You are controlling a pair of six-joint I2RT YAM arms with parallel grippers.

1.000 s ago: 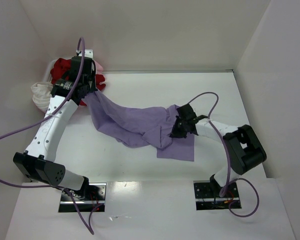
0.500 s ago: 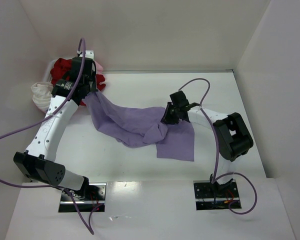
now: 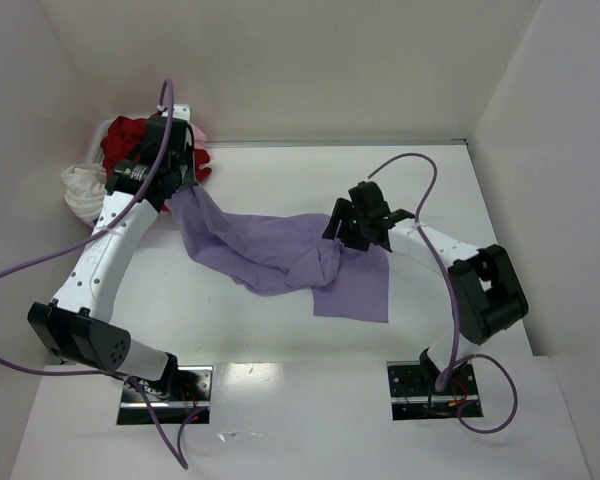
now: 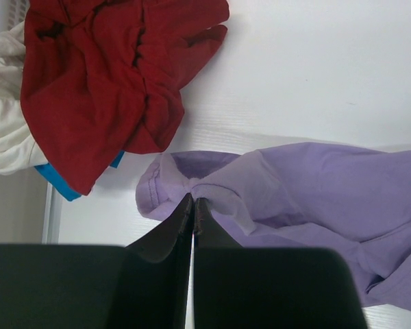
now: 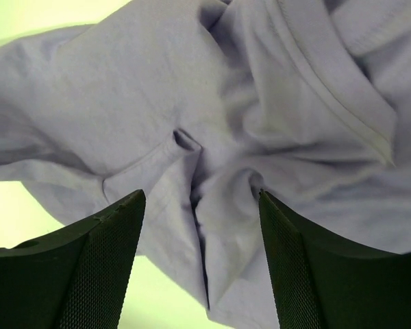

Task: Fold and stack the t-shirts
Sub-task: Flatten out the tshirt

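Nearest the arm bases, a flat flap of the lavender-purple cotton t-shirt (image 3: 352,290) lies on the white table (image 3: 280,180), towards its near-right part. Just beyond that flap the cloth bunches into a ridge. The right gripper (image 5: 198,199) hangs over the ridge with its fingers spread wide and holds nothing; folds and a stitched hem band fill the gap beneath it.

From there the shirt's long axis runs diagonally across the table, from the middle-right towards the far-left corner, sagging and creased rather than spread. At the far end the left gripper (image 4: 193,202) has its fingers pressed together on a small pinch of the shirt's edge and lifts it slightly.

So each arm stands at one end of the garment. The right one is nearer the loose bunch, which sits directly under its open fingers, and a straight drop looks like all a fresh hold there needs.

Beyond the left gripper, in the far-left corner, a bright red crumpled t-shirt (image 4: 103,75) is heaped with a white t-shirt (image 4: 3,103) and a pale pink t-shirt (image 3: 197,133), all unfolded.
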